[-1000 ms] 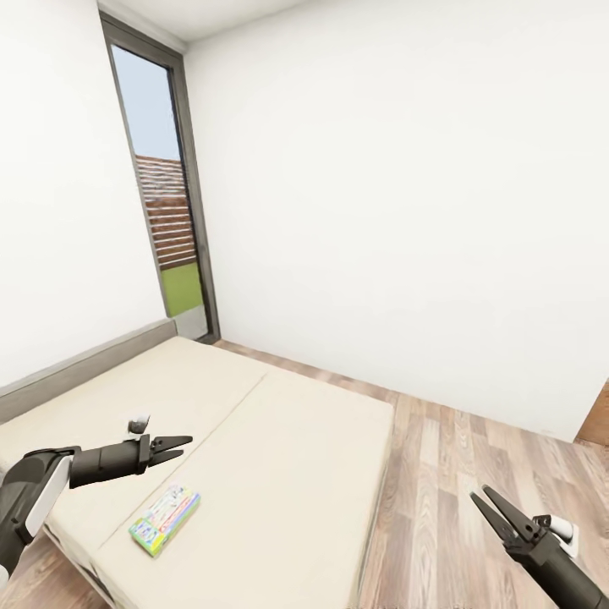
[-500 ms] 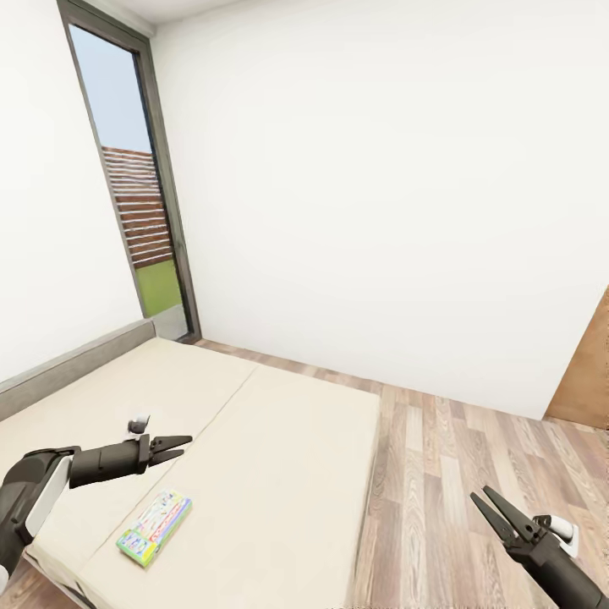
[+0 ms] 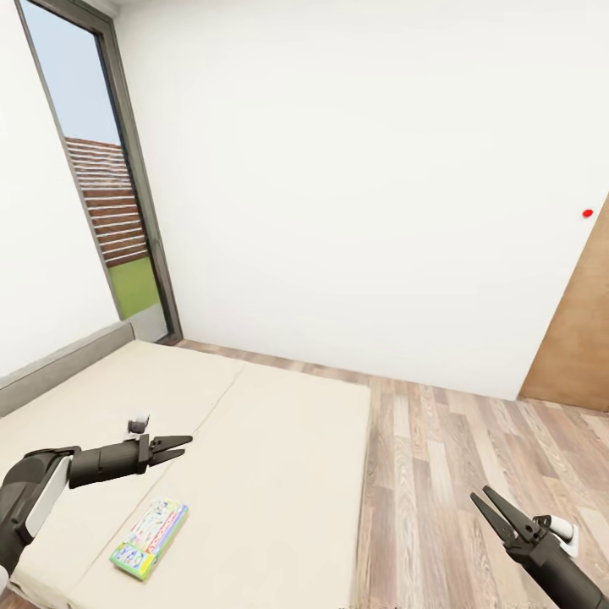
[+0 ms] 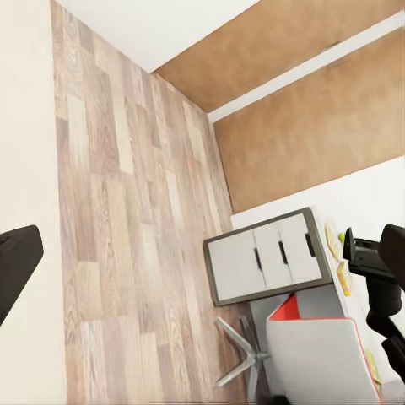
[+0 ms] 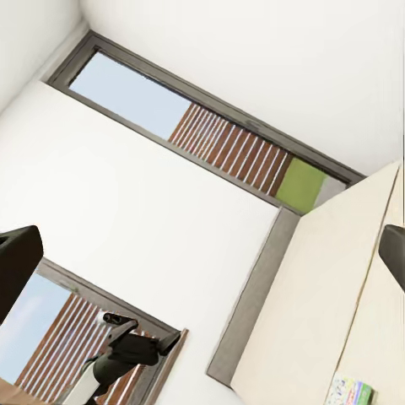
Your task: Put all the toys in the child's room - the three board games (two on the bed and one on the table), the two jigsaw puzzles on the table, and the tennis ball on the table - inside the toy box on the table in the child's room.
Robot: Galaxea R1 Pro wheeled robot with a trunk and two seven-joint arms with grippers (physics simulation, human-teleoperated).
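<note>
1. A low bed [image 3: 254,457] with a cream mattress and grey frame is seen in the head view, set against the white wall beside a tall window [image 3: 93,186].
2. One board game [image 3: 150,539], a flat green-and-white printed box, lies flat on the mattress near the bed's front edge, towards its left corner. It is also seen in the right wrist view [image 5: 353,391], near the mattress edge.
3. The left gripper [image 3: 173,446] is held above the mattress, apart from the game, which lies nearer the front edge; its jaws are wide open and hold nothing.
4. The right gripper [image 3: 493,510] is held over the wood floor [image 3: 474,474], well apart from the bed; its jaws are spread and empty.
5. A brown door [image 3: 579,330] stands at the right, with a small red knob [image 3: 588,213] on the wall beside it.
6. In the left wrist view, a white drawer unit [image 4: 266,256] framed dark is seen, with a grey chair [image 4: 312,354] close by it.
</note>
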